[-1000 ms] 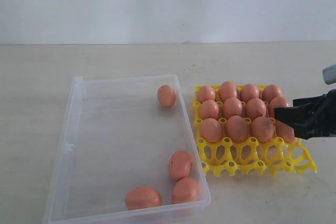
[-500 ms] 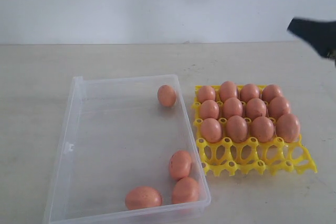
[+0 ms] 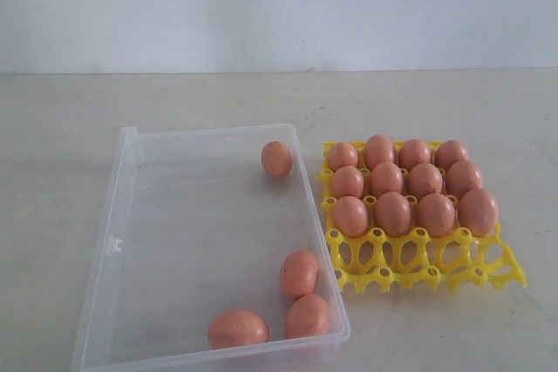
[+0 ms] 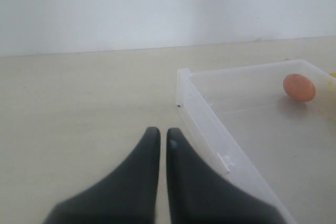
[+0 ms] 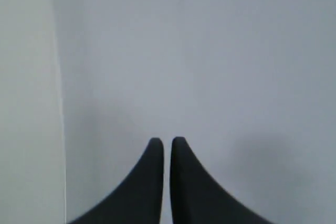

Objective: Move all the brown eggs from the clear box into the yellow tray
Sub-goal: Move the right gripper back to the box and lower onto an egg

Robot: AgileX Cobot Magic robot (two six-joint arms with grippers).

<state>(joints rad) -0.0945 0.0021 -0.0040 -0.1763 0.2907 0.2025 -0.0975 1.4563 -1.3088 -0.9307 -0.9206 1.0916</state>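
1. Pale beige table (image 3: 70, 111) and a blank white wall fill the room; neither arm shows in the exterior view.
2. Four brown eggs (image 3: 299, 273) lie loose in the clear box (image 3: 200, 233): one in the far corner beside the tray, three clustered at the near corner. Twelve more fill three rows of the yellow tray (image 3: 418, 276), which sits just beside the box; its near row of cups is empty.
3. These eggs look light, smooth and rigid but brittle, and apt to roll on the slick floor. I would pinch one gently across its narrow middle, from above.
4. Over bare table beside the box wall, the left gripper (image 4: 158, 135) has its jaws almost touching and holds nothing.
5. Likewise closed and empty, the right gripper (image 5: 163, 142) faces only white wall.
6. Only the exterior view shows the tray and the full count. The left wrist view catches one egg and a box corner; the right wrist view shows none of them.
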